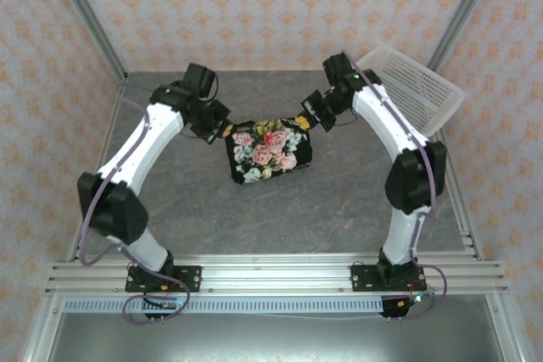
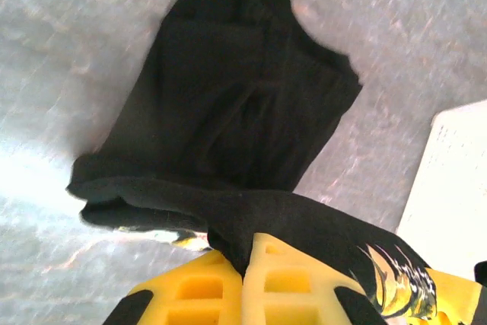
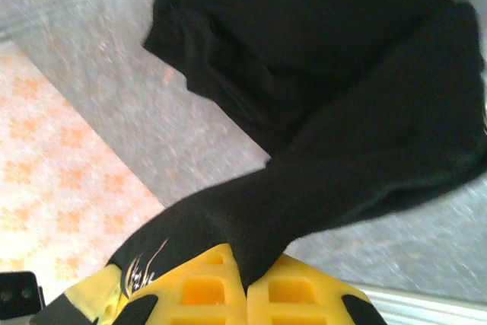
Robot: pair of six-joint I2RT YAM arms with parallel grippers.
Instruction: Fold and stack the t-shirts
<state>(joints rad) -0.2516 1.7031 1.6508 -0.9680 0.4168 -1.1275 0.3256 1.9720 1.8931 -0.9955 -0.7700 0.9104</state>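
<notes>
1. My left claw [image 1: 214, 127] is pinched together on the upper left corner of the black cloth t-shirt [image 1: 267, 152] with the pink-rose print. The shirt lies as a compact bundle at the centre of the overhead frame.
2. My right claw [image 1: 316, 118] is clamped on the bundle's upper right corner, so the top edge runs between my two claws.
3. The grey, stone-patterned table [image 1: 339, 209] is open across the lower half of the overhead frame, down to the ribbed aluminium rail [image 1: 271, 275] at the bottom.
4. The white plastic mesh basket [image 1: 417, 86] sits tilted in the upper right, close behind my right arm and apart from the shirt.
5. At the bottom of the left wrist view, my yellow ribbed fingers [image 2: 199, 288] meet at the left claw [image 2: 243, 268] with a black fold squeezed between them. The shirt [image 2: 236, 112] hangs away in soft, matte creases, and the basket's white wall [image 2: 456, 188] fills the right edge.
6. In the right wrist view, the right claw [image 3: 245, 273] bites a thick black fold at bottom centre. The plain dark cloth [image 3: 327, 66] spreads to the upper right, and the orange-patterned wall [image 3: 53, 173] is at the left.
</notes>
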